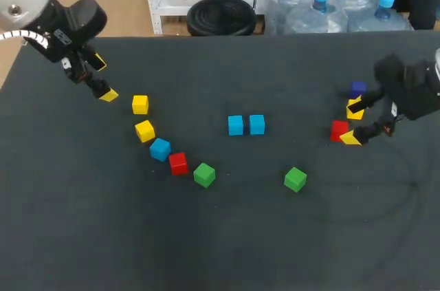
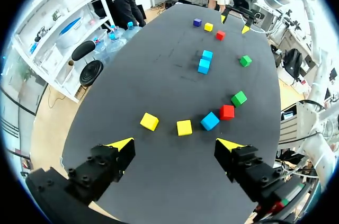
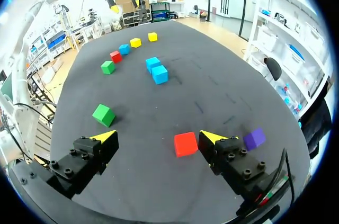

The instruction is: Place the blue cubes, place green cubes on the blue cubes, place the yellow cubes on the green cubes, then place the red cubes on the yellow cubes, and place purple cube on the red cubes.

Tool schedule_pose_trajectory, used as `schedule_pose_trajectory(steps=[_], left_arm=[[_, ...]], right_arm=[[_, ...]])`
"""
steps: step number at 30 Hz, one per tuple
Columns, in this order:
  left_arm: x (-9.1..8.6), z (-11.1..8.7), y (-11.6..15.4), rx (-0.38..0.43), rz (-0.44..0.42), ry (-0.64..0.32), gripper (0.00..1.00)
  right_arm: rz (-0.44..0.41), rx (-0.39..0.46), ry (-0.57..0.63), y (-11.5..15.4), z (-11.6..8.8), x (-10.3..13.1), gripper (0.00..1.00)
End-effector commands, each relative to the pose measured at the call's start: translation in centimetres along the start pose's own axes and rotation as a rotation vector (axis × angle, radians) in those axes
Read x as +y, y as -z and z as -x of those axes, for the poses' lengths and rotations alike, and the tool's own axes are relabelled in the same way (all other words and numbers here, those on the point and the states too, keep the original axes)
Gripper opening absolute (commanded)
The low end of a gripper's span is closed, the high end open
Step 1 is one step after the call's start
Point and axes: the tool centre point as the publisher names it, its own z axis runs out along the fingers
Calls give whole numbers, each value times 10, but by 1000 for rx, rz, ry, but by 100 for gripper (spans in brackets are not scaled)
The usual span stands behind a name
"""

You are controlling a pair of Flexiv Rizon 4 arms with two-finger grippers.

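Observation:
Two blue cubes (image 1: pixel 236 125) (image 3: pixel 156 70) sit side by side mid-table. A curved row at the left holds two yellow cubes (image 1: pixel 140 104), a third blue cube (image 1: pixel 160 148), a red cube (image 1: pixel 178 163) and a green cube (image 1: pixel 204 175). Another green cube (image 1: pixel 295 179) lies alone. My left gripper (image 1: pixel 103 79) (image 2: pixel 177 144) hovers open and empty behind the row. My right gripper (image 1: pixel 353 123) (image 3: pixel 158 137) is open; a red cube (image 3: pixel 185 144) lies on the table between its fingers, untouched. The purple cube (image 3: pixel 254 138) sits beside one finger, and a yellow cube (image 1: pixel 354 109) is partly hidden there.
The table (image 1: pixel 227 236) is a dark mat whose far edge (image 1: pixel 275 35) runs behind the cubes. The near half of the mat is bare.

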Motion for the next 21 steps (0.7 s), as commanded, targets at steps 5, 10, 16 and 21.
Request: schedule_pose_trajectory(steps=[5, 10, 16, 21], left_arm=[[-11, 10, -9, 91, 35, -280, 100], [-18, 19, -19, 173, 25, -447, 100], [-34, 25, -43, 233, -74, -642, 100], [-42, 26, -61, 169, -186, -681, 100]], right_arm=[[0, 0, 0, -1, 0, 0, 100], [0, 0, 0, -1, 0, 0, 100], [0, 0, 0, -1, 0, 0, 100], [0, 0, 0, -1, 0, 0, 100]])
